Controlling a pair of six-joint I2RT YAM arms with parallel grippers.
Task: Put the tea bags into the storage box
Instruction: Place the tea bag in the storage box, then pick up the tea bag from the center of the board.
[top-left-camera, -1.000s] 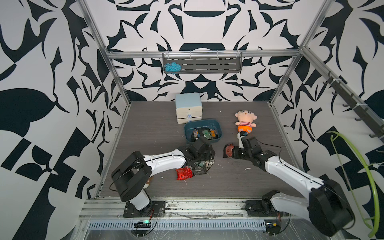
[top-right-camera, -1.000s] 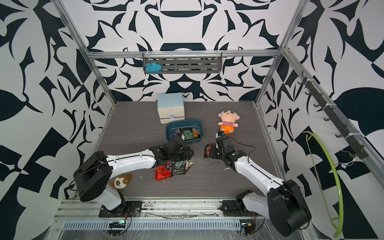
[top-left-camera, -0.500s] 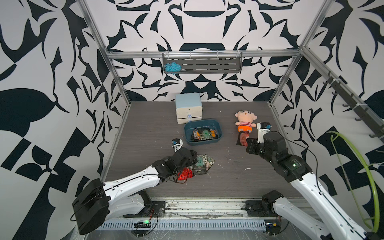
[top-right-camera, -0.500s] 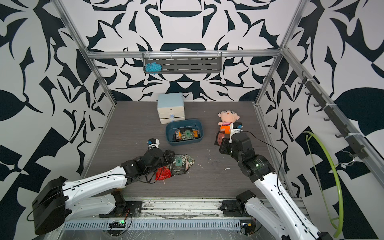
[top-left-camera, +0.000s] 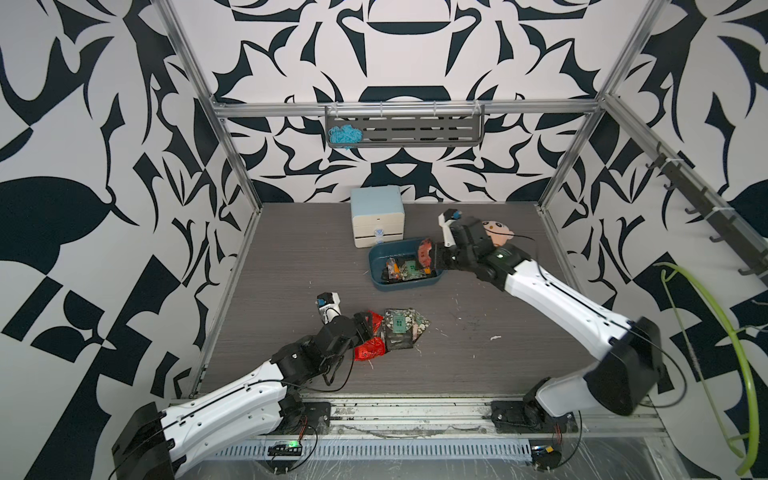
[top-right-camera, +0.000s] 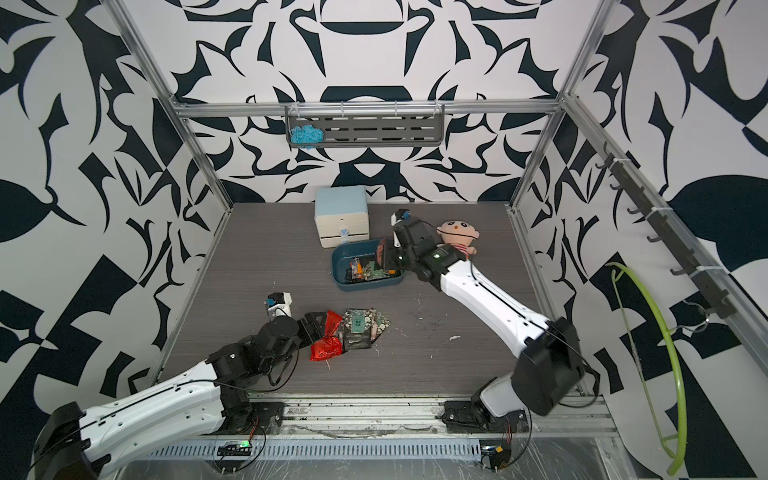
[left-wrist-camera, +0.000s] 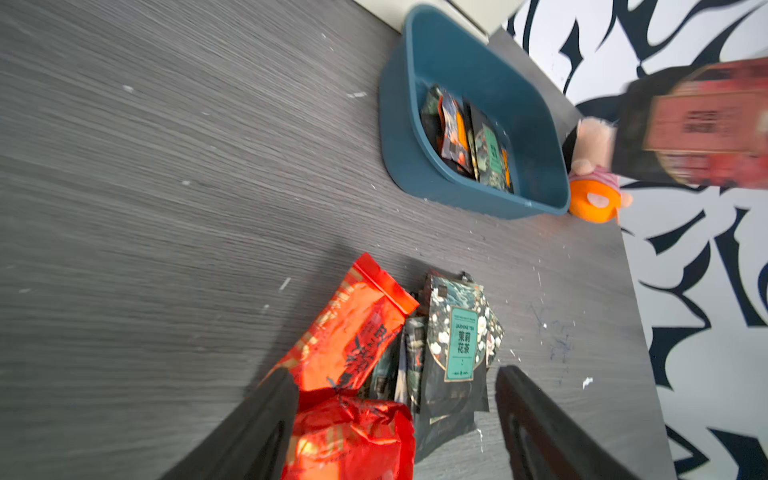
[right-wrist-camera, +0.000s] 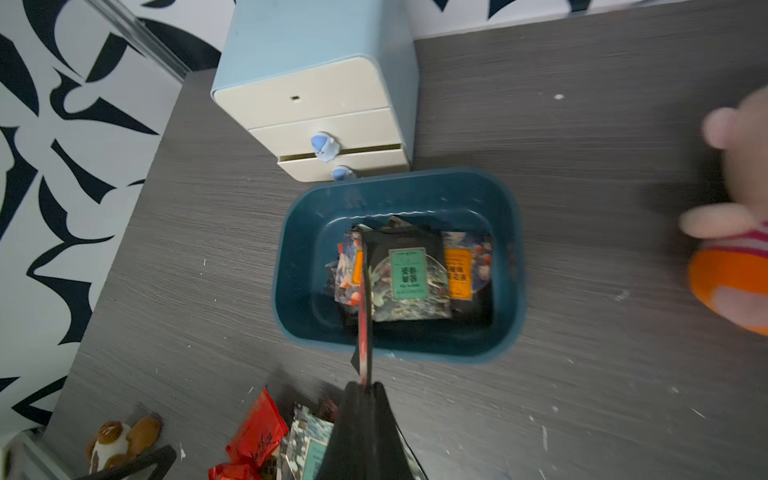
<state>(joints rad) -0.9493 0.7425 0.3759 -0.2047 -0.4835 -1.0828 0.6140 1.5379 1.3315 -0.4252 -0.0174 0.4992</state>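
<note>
Nearest us, the left gripper (left-wrist-camera: 395, 374) stands with its jaws well apart, one finger on either side of the loose tea bags (top-left-camera: 390, 334) heaped on the table (top-left-camera: 291, 257). It grips none of them, though one finger lies across the edge of a red one. On top of the heap is a black sachet (left-wrist-camera: 457, 345) whose teal label reads "JASMINE TEA" above four Chinese characters. Beside it, two shiny red sachets (left-wrist-camera: 353, 332) carry dark brush characters that we cannot read. More dark sachets are wedged between these, showing only their edges.

Beyond the heap we see bare grey tabletop, dotted with small white scraps, all the way to the storage box (top-left-camera: 407, 284). The table's left and right sides are likewise bare out to the frame rails, but for a plush toy on each.

The box holds several sachets (right-wrist-camera: 409, 270), one with a teal label and others with orange labels, the print too blurred for us to read. Its floor on the cabinet side is bare. The right gripper (top-left-camera: 434, 259) is pinched together on a dull red sachet (top-left-camera: 424, 252), held on edge over the box's right end, above the rim. Its print is blurred in the left wrist view.

Just behind the box stands the pale blue drawer cabinet (top-left-camera: 377, 216). A plush doll (top-left-camera: 496, 228) lies just beside the box's right end, partly behind the right arm.
</note>
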